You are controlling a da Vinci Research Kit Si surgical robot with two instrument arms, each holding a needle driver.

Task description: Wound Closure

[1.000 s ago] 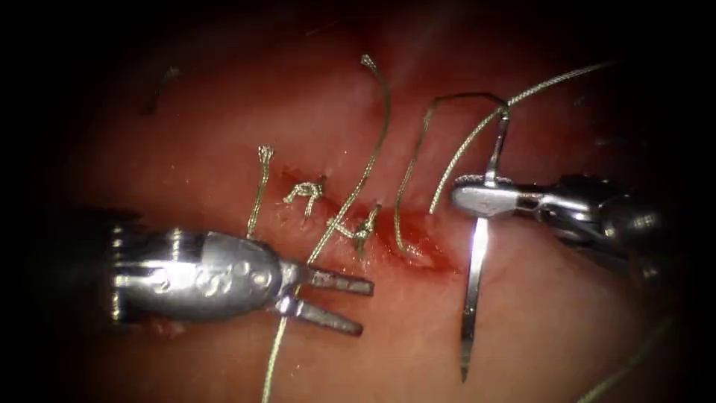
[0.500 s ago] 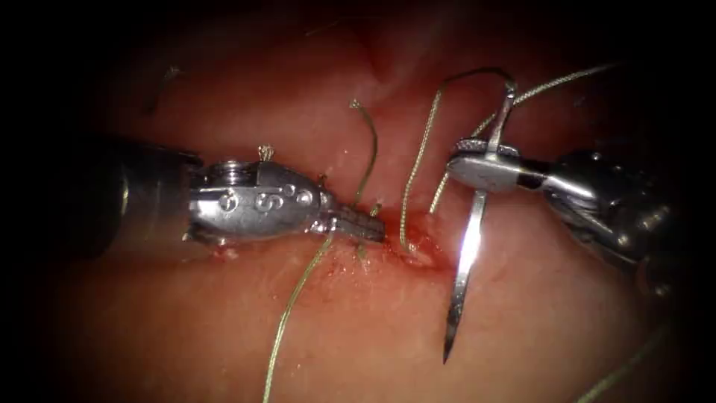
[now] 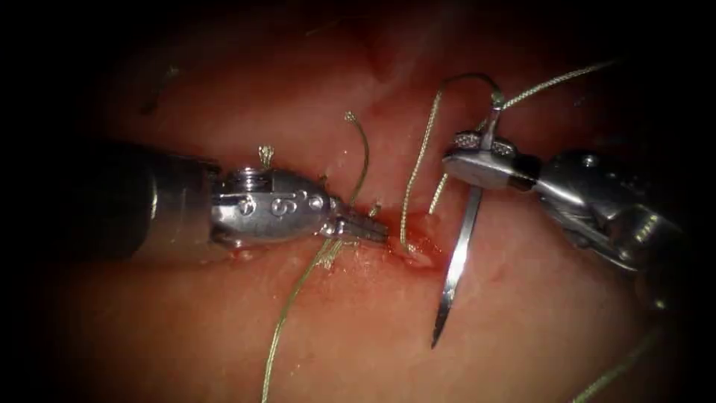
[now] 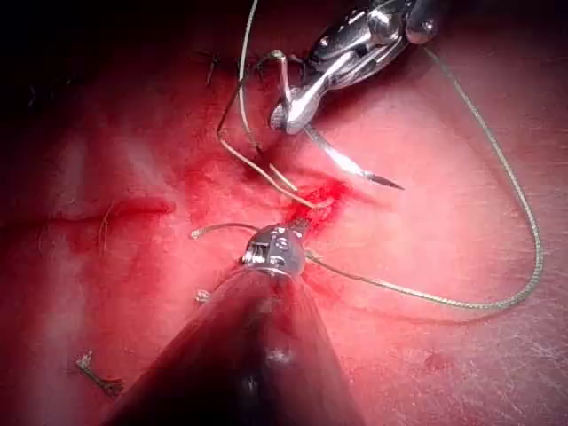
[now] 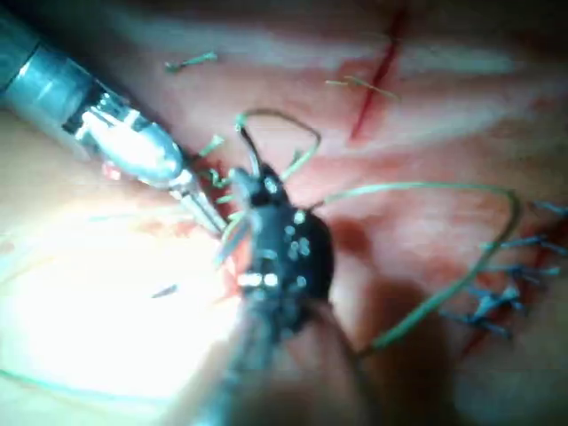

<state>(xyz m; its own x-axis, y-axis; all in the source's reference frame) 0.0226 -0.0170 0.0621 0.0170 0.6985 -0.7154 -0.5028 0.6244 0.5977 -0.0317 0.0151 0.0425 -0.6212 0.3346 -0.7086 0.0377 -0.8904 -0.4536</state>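
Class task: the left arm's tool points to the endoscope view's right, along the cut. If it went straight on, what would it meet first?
Probably the thread entering the tissue just beyond the left tool, then the needle held near its tail by the right tool. Depth is unclear.

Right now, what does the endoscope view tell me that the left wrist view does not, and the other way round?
Endoscope view: the left tool has its jaws closed at the cut; what they grip is unclear. Left wrist view: the thread runs in a wide loop over the tissue. Both: the right tool holds the needle near its thread end, its point free, out of the tissue, right of the cut.
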